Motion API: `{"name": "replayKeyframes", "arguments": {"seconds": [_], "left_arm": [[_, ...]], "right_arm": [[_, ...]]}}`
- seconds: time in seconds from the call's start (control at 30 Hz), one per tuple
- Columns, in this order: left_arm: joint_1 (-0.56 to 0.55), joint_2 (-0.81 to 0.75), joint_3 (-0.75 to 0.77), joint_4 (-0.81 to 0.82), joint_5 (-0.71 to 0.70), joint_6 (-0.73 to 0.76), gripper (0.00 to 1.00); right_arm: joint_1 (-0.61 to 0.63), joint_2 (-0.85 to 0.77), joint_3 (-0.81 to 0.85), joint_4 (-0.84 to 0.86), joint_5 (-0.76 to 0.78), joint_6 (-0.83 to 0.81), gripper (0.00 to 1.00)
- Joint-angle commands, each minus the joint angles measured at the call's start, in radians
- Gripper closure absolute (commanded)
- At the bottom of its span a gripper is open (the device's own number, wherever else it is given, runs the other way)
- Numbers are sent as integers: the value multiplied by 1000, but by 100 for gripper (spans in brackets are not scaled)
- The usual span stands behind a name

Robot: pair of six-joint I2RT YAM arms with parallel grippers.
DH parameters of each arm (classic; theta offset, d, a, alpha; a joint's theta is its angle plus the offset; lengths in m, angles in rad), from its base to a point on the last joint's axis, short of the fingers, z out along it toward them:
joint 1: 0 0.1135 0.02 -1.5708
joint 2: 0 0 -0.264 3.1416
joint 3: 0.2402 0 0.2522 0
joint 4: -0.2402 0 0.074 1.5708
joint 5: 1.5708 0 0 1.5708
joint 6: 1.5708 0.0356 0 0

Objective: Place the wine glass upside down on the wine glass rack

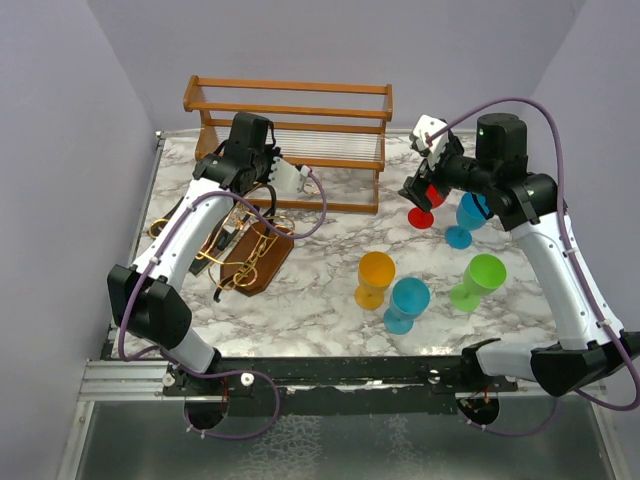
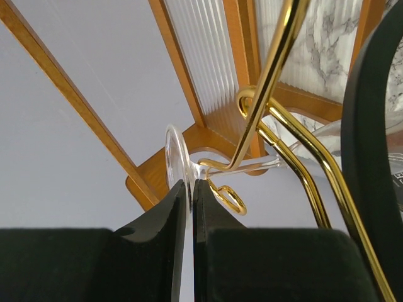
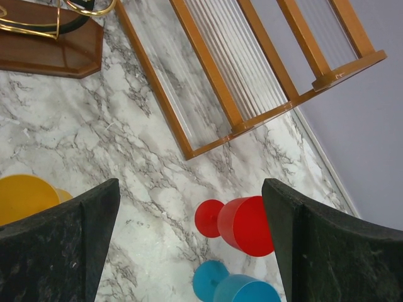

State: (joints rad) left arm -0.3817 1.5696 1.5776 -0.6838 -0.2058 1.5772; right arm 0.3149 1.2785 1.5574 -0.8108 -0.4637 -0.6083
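A clear wine glass is pinched by its round foot (image 2: pixel 172 156) in my left gripper (image 2: pixel 191 186), which is shut on it. Its stem (image 2: pixel 255 165) runs sideways through the gold wire loops (image 2: pixel 272 80) of the wine glass rack (image 1: pixel 255 256), and the bowl (image 2: pixel 327 135) shows faintly at the right. In the top view the left gripper (image 1: pixel 288 176) hangs above the rack's far end, and the clear glass is hard to make out there. My right gripper (image 3: pixel 192 242) is open, hovering over a red glass (image 3: pixel 244 224) with nothing between its fingers.
An orange-brown slatted wooden frame (image 1: pixel 290 130) stands at the back. Orange (image 1: pixel 375 278), blue (image 1: pixel 405 303), green (image 1: pixel 478 280) and another blue (image 1: pixel 468 215) glass stand upright on the marble table (image 1: pixel 320 310). The rack's dark base (image 3: pixel 50 44) shows in the right wrist view.
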Motion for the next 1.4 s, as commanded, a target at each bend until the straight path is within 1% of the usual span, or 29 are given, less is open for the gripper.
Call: {"name": "replayKeyframes", "arguments": {"seconds": [0.0,0.43,0.73,1.37], "left_arm": [[-3,-4,-19,84,-56,-11,100],[27,-27,-36,155,-101,-117,100],[62,-56,-83,188,-136,-152,100],[71,-117,-74,68,-75,-287,100]], "right_arm": [[1,-11,-8,15,17,-13,6],[1,-5,-5,10,19,-16,6],[1,-10,-7,9,20,-16,6],[1,9,-12,8,1,-13,6]]}}
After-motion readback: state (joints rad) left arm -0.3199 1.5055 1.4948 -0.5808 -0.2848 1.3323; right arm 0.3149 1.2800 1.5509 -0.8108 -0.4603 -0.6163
